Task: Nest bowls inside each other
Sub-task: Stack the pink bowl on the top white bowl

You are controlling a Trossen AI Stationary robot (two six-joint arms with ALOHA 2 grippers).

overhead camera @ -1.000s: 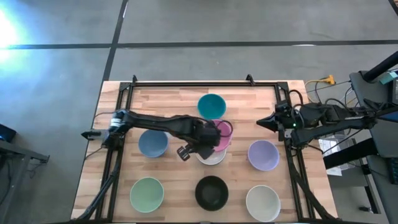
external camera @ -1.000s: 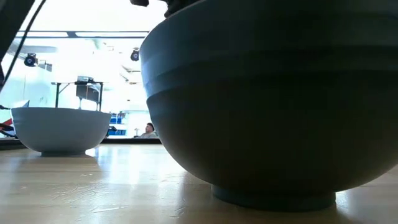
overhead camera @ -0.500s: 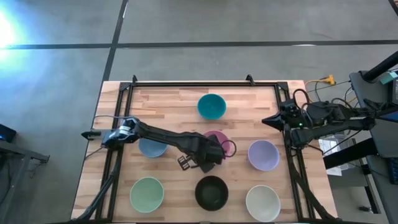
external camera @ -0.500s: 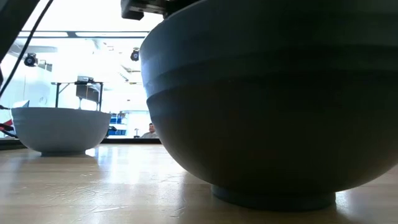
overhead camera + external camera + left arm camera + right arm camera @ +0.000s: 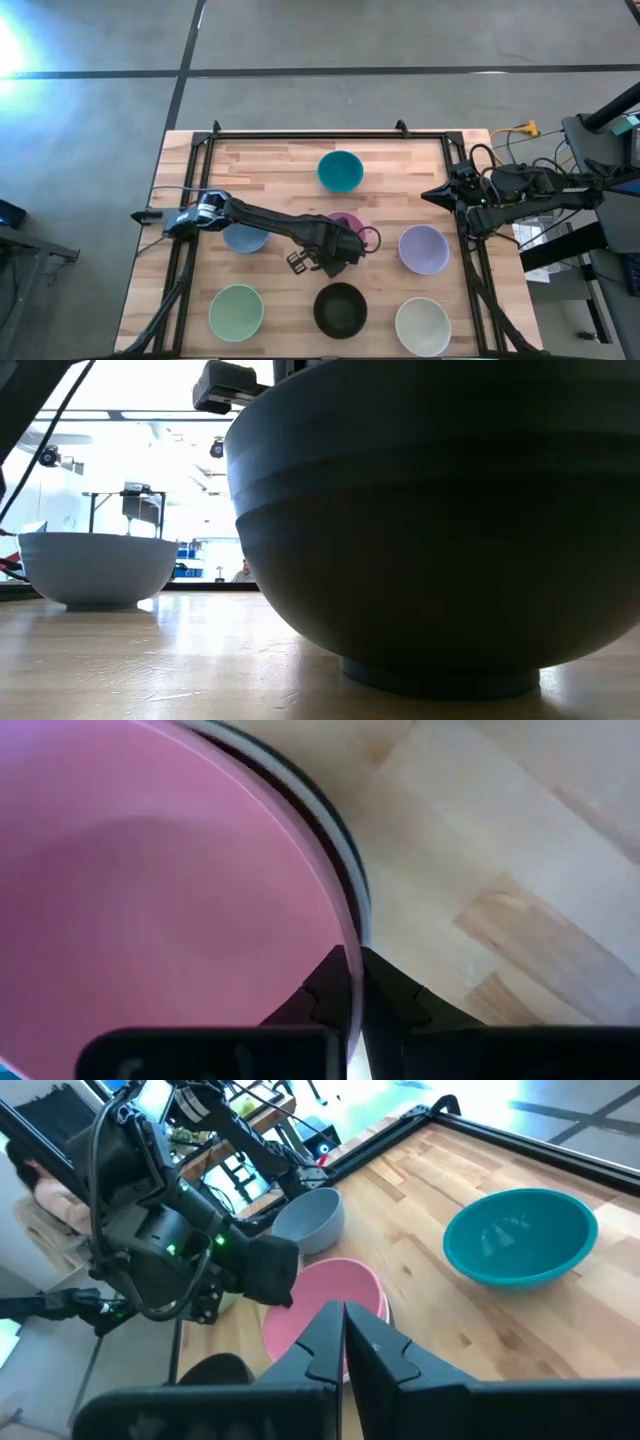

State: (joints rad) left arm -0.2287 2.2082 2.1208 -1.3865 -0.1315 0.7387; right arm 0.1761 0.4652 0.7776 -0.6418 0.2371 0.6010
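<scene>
Our left gripper (image 5: pixel 343 246) is clamped on the rim of the pink bowl (image 5: pixel 346 226), one finger inside and one outside the wall, as the left wrist view shows. That bowl (image 5: pixel 150 910) already sits low in a stack at the middle of the desk (image 5: pixel 280 170): a white rim and a dark rim (image 5: pixel 340 890) ring it just outside, so we judge it nested in two bowls beneath.

We take the pink bowl as our landmark. The teal bowl (image 5: pixel 340 170) stands beyond it toward the far edge, the blue bowl (image 5: pixel 243 236) to its left under our arm, the lavender bowl (image 5: pixel 423 249) to its right. The black bowl (image 5: pixel 341 309) lies nearer the front edge, with the pale green bowl (image 5: pixel 236 311) left of that and a white bowl (image 5: pixel 422 325) right of it. All six stand apart from the stack.

Our right gripper (image 5: pixel 428 196) waits at the desk's right edge, well right of the pink bowl, its fingers pressed together and holding nothing.

We judge the step in hand to be setting the pink bowl down into the stack. The next move calls for parting the fingers without dragging the rim, lifting straight clear, then going to a loose bowl; most of the task remains.
</scene>
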